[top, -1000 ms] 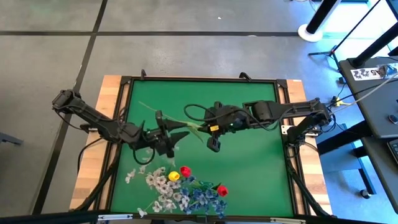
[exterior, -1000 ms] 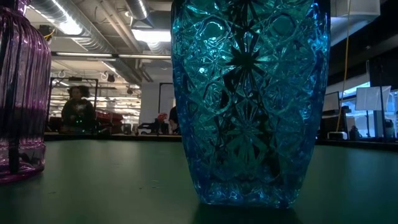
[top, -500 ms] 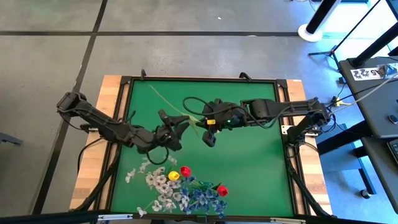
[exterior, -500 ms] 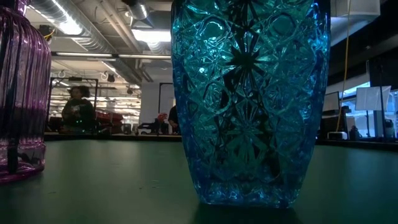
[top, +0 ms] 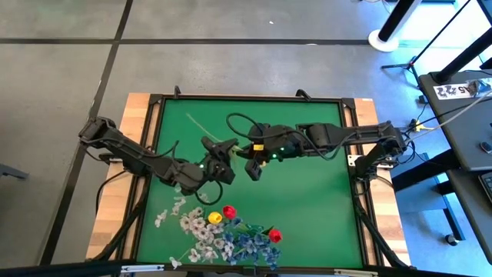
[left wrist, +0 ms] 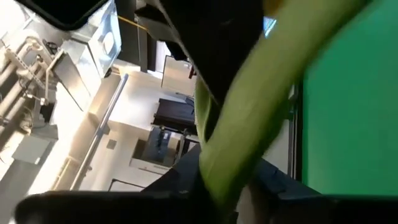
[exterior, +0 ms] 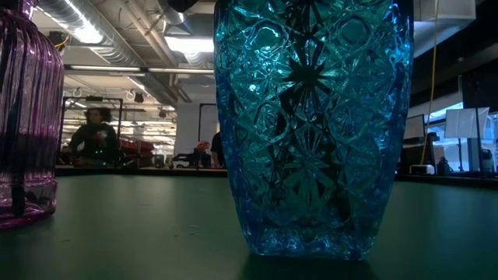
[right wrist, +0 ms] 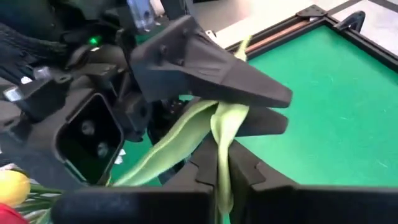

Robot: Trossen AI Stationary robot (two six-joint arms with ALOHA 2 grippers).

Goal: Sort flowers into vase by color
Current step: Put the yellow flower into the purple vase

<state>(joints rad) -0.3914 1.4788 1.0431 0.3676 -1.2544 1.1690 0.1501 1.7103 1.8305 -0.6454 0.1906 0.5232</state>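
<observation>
Green table [top: 307, 192]; right gripper's fingers pinch one green stem [right wrist: 224, 134], left gripper's are closing on it

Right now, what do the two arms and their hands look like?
Both arms are dark, jointed links with black cables looping along them. The left hand has black wedge-shaped fingers and a green indicator light near its wrist camera. The right hand is black too, with a small yellow-orange marking beside it.

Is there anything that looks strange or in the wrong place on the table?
Nothing is spilled or broken. One oddity: both grippers meet on one green flower stem above mid-table, the left gripper closing its fingers where the right gripper holds it.
</observation>
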